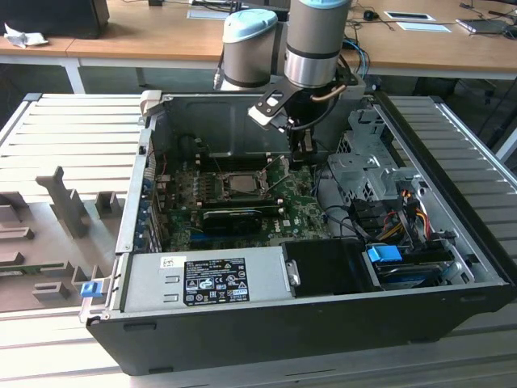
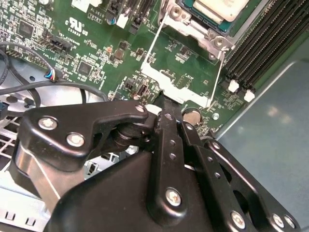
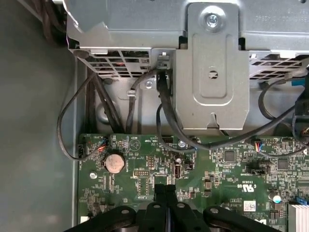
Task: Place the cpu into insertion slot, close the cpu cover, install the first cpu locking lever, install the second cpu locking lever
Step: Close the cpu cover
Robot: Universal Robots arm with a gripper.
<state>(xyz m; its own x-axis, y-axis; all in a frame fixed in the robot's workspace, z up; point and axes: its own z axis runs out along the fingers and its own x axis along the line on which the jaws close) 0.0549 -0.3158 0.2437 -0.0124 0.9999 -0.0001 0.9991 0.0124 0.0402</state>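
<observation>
Hand (image 2: 166,105) clenched on nothing, fingertips at raised cpu cover's (image 2: 175,87) free edge, frame centre; cpu (image 2: 219,7) at top.

I see the gripper (image 2: 164,104) in black links with a satin sheen and bright metal screws, the cpu (image 2: 217,7) topped in dull pale metal, the board (image 2: 96,48) lacquered glossy green, and the drive cage (image 3: 212,72) in bare matt sheet metal

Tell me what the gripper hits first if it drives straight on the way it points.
Probably the green motherboard, just short of the silver metal piece near the cpu. The shut gripper points down at it; the gap is hard to judge.
</observation>
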